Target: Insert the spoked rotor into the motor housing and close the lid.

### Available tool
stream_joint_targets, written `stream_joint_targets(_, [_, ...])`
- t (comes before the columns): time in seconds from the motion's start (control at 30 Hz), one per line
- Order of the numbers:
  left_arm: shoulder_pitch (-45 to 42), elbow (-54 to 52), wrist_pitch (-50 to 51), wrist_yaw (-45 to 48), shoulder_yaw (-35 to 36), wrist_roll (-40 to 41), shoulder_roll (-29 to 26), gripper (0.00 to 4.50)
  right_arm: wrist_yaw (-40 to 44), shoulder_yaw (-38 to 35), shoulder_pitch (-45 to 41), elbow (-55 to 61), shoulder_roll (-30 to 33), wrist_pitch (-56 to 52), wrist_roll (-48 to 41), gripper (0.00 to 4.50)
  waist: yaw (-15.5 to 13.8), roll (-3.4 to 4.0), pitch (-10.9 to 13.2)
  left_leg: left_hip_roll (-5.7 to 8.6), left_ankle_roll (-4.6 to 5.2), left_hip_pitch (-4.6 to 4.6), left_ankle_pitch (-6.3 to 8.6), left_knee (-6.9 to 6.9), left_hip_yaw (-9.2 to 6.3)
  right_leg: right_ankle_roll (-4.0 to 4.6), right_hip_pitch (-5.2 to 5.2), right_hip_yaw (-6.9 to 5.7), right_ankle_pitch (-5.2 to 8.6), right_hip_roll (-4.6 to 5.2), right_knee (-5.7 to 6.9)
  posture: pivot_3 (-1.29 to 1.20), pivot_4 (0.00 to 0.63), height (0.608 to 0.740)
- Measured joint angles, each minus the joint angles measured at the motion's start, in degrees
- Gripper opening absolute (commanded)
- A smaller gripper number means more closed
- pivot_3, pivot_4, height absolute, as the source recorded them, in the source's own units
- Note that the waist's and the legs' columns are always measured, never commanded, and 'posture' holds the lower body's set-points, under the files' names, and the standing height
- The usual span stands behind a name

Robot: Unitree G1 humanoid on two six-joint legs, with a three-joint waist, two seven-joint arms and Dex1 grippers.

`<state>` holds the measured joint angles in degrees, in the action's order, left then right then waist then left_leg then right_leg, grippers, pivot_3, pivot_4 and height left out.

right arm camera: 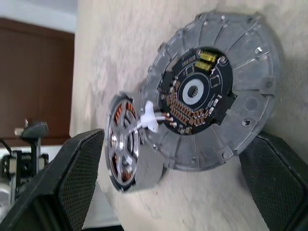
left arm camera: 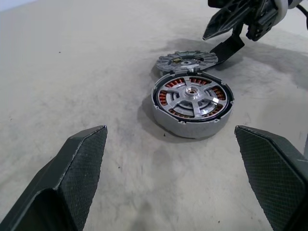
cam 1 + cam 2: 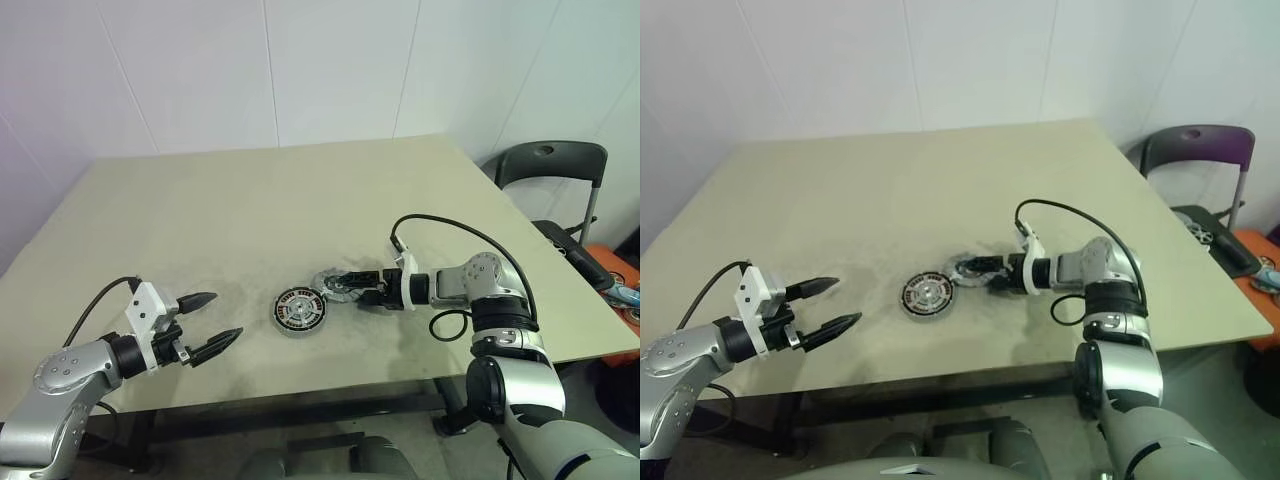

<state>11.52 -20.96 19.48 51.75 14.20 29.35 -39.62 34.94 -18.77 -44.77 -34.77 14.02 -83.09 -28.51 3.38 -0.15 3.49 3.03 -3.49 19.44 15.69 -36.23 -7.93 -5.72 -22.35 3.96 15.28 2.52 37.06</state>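
On the beige table (image 3: 260, 200), the motor housing (image 3: 298, 311) sits near the front edge, a round grey cup with copper-coloured windings showing between the silver spokes of the spoked rotor (image 2: 192, 97), which already lies seated inside it, hub up. The lid (image 3: 336, 285) lies flat on the tabletop just beside the housing, at about 2 o'clock from it in the head views; its upturned face carries a dark circuit board with small components (a white connector and thin wires run from it toward the housing in the right wrist view). The right gripper (image 3: 345, 287) reaches in from 3 o'clock, its two black fingers spread wide to either side of the lid's rim; whether they touch the rim cannot be told. The left gripper (image 3: 218, 322) hangs over the table's front edge at about 9 o'clock from the housing, well apart from it, fingers likewise spread and empty, pointing toward the housing. A dark chair (image 3: 552, 165) stands past the table's right side.
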Motion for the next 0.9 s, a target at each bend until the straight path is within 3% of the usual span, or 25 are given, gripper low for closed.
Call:
stream_joint_targets(0.27, [-0.38,-0.01,0.08,0.24,0.07,0.01,-0.28,4.50,-6.04,-6.79,-0.06,-3.03,-3.81,5.76,-2.46,4.45,0.72,0.02,0.00,-0.02,0.00,-0.04,0.00,-0.01,0.00,0.02,0.03,0.01,-0.01,0.00,0.00,0.00,0.000,0.740])
stream_joint_targets(0.7, [-0.71,0.38,0.06,0.64,0.23,0.01,-0.80,4.50,-5.47,-5.52,-0.04,3.51,-4.54,3.63,-7.01,4.45,0.65,0.09,0.05,-0.01,0.01,0.27,0.01,0.27,0.00,-0.03,-0.34,0.01,-0.17,0.03,-0.09,0.00,0.000,0.740])
stream_joint_targets(0.9, [-0.67,0.56,0.05,0.55,0.61,0.02,-0.83,4.50,-3.31,-1.63,0.62,10.00,-5.02,-0.67,-10.38,4.45,0.61,0.11,0.06,-0.01,0.01,0.30,0.01,0.25,-0.01,-0.02,-0.35,0.00,-0.16,0.04,-0.10,0.00,0.000,0.740])
